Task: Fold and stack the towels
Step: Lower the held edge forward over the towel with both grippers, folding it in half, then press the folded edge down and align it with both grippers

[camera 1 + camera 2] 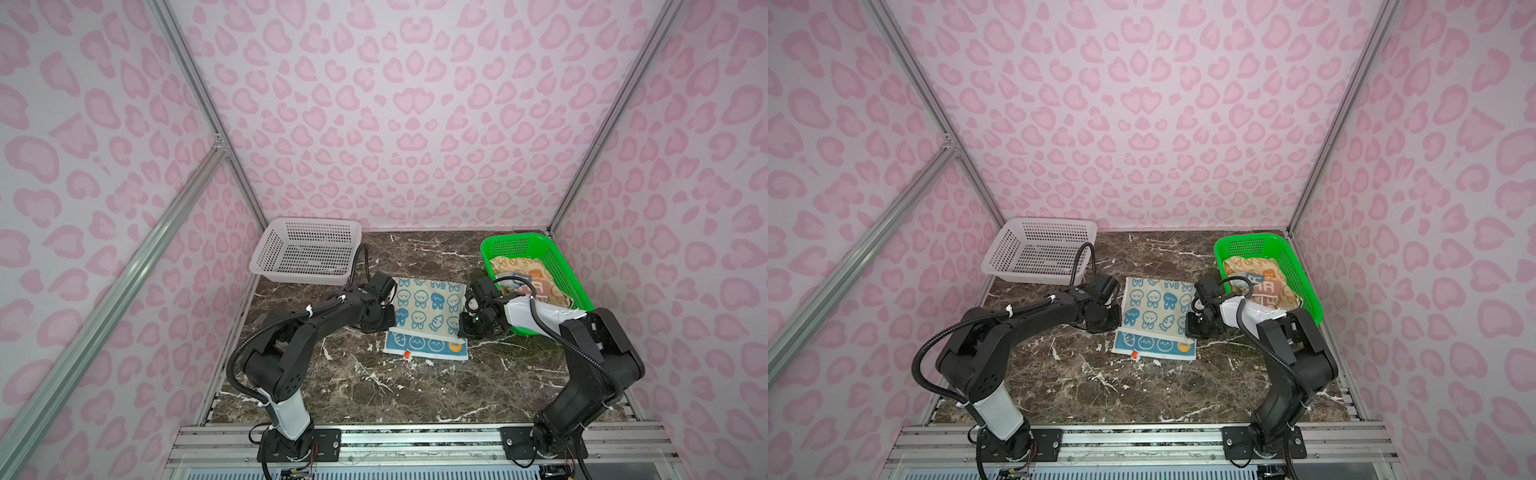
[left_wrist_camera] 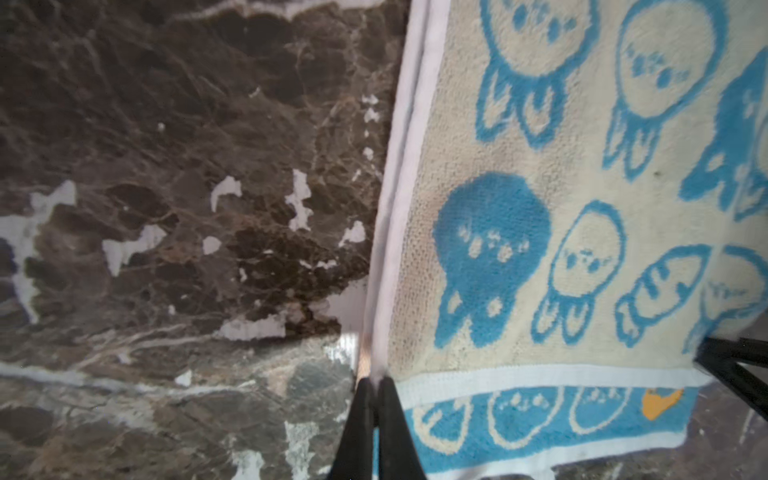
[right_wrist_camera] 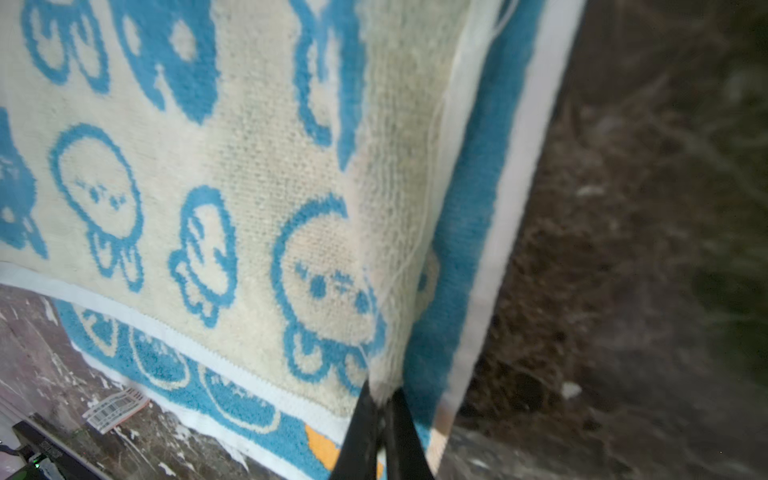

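A blue-on-cream rabbit towel point(image 1: 424, 307) point(image 1: 1154, 307) lies mid-table, doubled over. Its upper layer ends short of the blue band point(image 1: 424, 344) along the near edge. My left gripper point(image 2: 374, 380) point(image 1: 386, 328) is shut on the white hem of the upper layer's near left corner. On the near right corner my right gripper point(image 3: 381, 392) point(image 1: 462, 329) pinches a cream fold, its jaws shut on the cloth. Two more towels lie in the green basket: an orange-on-cream one point(image 1: 515, 264) and a blue and orange block one point(image 1: 540, 286).
The green basket point(image 1: 555, 259) stands at the back right, right beside the right arm. A white perforated basket point(image 1: 291, 274) stands at the back left. Dark marble table point(image 1: 374, 390) stretches out in front of the towel. A small red tag point(image 1: 406, 353) sits at the towel's near edge.
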Robot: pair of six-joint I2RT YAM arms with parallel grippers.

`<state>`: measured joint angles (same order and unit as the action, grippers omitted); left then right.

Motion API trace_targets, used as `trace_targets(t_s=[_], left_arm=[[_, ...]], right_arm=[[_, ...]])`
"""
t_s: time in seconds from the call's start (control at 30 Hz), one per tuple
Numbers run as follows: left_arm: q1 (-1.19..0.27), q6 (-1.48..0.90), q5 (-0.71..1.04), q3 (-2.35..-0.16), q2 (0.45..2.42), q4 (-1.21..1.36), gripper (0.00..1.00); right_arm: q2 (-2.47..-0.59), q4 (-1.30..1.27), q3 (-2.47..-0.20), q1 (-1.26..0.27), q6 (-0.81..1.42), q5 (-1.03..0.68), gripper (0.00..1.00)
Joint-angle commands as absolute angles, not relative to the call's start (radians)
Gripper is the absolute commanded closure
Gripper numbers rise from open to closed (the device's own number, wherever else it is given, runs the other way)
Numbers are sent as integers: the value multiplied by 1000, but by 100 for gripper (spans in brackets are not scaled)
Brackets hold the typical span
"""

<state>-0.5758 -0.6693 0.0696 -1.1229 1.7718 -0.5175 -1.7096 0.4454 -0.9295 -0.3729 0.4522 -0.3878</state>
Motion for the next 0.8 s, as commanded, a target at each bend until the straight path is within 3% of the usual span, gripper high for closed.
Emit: trace_targets(t_s=[0.0,0.13,0.27,0.33,0.5,0.77], left_arm=[[-563,-654,13,-1184,1810,-540,97],[-518,-644,16,-1260,1844,-555,97],[-506,-626,15,-1302,1853,-572,97],[-506,-623,23,-1302,1856,-573,97],[-509,-626,43,-1271,1862,-547,97],[-511,-632,53,-1236,1865,-519,97]], right_arm=[[-1763,423,-970,-369,453,-343,91],[-1834,474,-1101,-356,428,-340,91],[-1827,517,-1167,-356,414,-330,85],[-1814,523,-1165,-356,411,-330,77],[-1793,504,-1110,-372,414,-336,69],[-1808,479,-1074,-384,412,-326,67]])
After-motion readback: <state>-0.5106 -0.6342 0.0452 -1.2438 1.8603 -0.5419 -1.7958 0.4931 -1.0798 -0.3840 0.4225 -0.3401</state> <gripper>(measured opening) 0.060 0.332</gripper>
